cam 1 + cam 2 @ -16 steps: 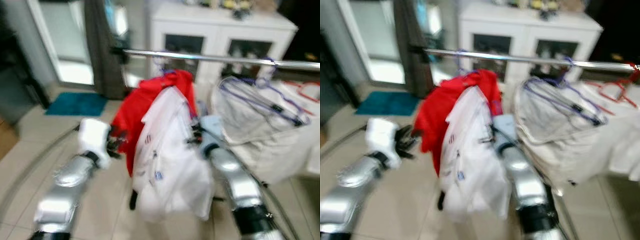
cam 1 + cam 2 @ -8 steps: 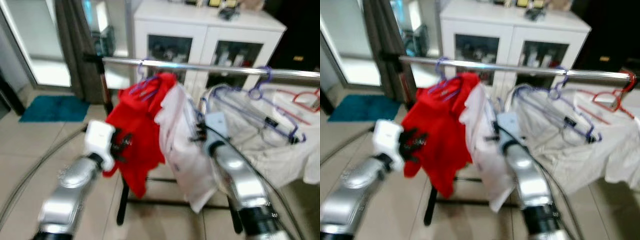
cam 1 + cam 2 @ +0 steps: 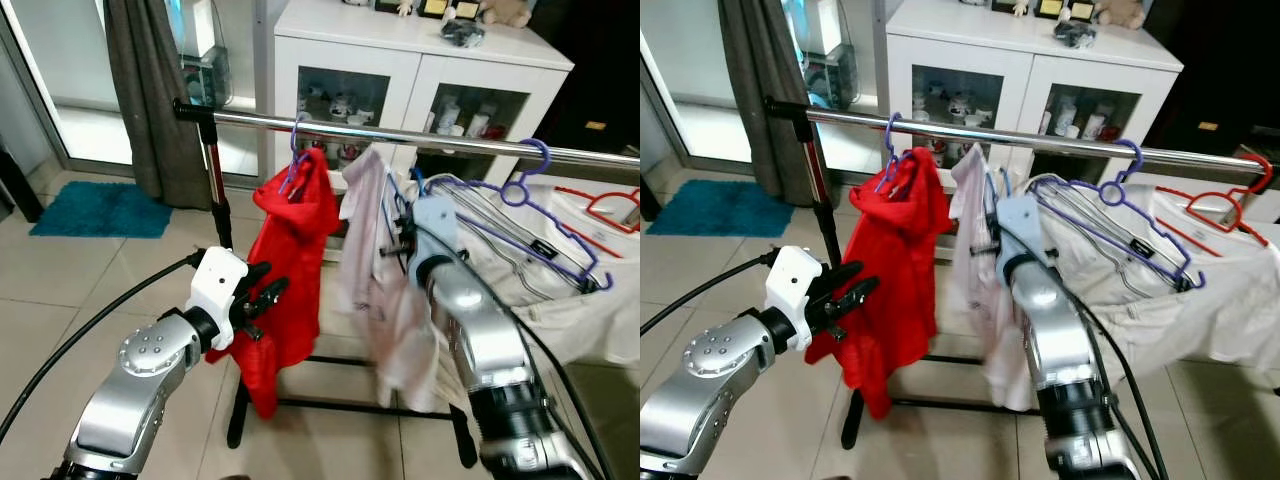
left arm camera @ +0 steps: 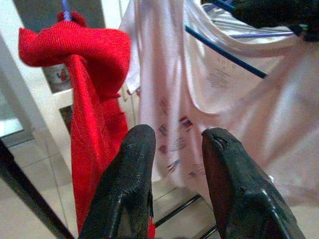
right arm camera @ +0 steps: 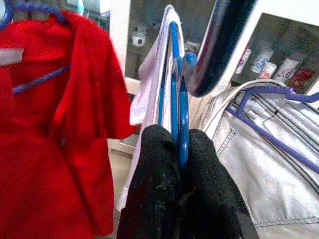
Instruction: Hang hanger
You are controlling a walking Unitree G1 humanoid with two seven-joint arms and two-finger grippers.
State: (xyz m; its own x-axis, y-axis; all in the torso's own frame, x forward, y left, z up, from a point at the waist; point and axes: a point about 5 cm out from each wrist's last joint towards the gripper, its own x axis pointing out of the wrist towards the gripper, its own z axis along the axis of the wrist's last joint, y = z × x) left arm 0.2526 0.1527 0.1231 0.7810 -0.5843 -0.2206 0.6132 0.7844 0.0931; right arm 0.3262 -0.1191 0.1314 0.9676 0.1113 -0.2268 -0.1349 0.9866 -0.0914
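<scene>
A chrome clothes rail runs across in front of me. A red shirt hangs from it on a purple hanger. Right beside it my right gripper is shut on a blue hanger that carries a white printed shirt. The hanger's hook is still a little below the rail, clear of it. My left gripper stands open and holds nothing, just in front of the red shirt's lower half.
Purple hangers with pale garments and a red hanger crowd the rail's right part. Behind stands a white glass-door cabinet. A grey curtain, a teal mat, the rack's black foot and my left arm's cable lie left and below.
The view has shifted and sharpened. My right gripper has lifted the white shirt's hanger up towards the rail. My left gripper stays by the red shirt.
</scene>
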